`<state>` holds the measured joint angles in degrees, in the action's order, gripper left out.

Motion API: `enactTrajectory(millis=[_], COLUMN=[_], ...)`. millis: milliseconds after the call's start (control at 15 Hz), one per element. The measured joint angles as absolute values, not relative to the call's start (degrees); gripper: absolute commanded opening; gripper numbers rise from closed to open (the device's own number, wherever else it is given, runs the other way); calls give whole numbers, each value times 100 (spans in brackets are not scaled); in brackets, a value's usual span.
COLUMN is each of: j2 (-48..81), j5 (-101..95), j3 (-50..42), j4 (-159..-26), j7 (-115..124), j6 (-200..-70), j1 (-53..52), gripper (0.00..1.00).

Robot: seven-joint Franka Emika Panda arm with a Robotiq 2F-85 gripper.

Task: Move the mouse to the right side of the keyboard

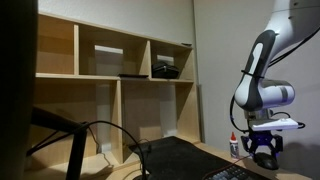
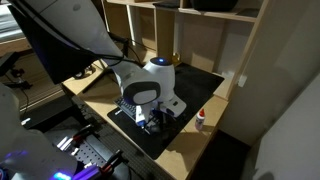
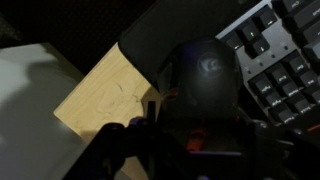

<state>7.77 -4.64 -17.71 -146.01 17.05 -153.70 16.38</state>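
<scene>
**Hand low over the table, mouse in grip**

In an exterior view, your hand hangs low at the right of the frame, close above the table. The table's pale wood shows at the centre left of the wrist view.

In the wrist view, the mouse sits in the upper middle of the frame. It is a dark rounded shape with a faint logo on its back. It hangs in your grip above the table, beside the left edge of the keyboard, which fills the upper right corner with rows of dark keys and pale glints. A black mat lies under them, and one of its corners juts out over the wood at the upper centre.

The hand's own parts are only a dark blur along the bottom edge of the wrist view, below the mouse. The fingers are part shut, and they hold the mouse.

In an exterior view from above, the white arm bends over the mat and hides the mouse. A small bottle with a red cap stands on the table to the right of the hand, near the mat's edge. A wooden shelf fills the wall behind the table, and dark cables loop at the lower left.
</scene>
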Motion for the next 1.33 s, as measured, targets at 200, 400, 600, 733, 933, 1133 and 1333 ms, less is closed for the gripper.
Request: enactTrajectory(millis=[200, 400, 600, 733, 933, 1133, 1333], j2=[777, 778, 795, 928, 1479, 2303, 2762], j5=[-469, -479, -288, -188, -544, -547, -481], j3=[-1772, -1771, -1659, -1561, -1845, -1987, -1944], j4=[-14601, -14601, -14571, -14335, -13759, -13165, -12944], j7=[1749, 1672, 712, 57, -569, -774, -790], j6=[-15368, -15326, -15283, -15283, -15681, -16264, -16469], j1=[1633, 1626, 1620, 1619, 1795, 2124, 2223], gripper=[70, 45, 45, 45, 45, 70, 45])
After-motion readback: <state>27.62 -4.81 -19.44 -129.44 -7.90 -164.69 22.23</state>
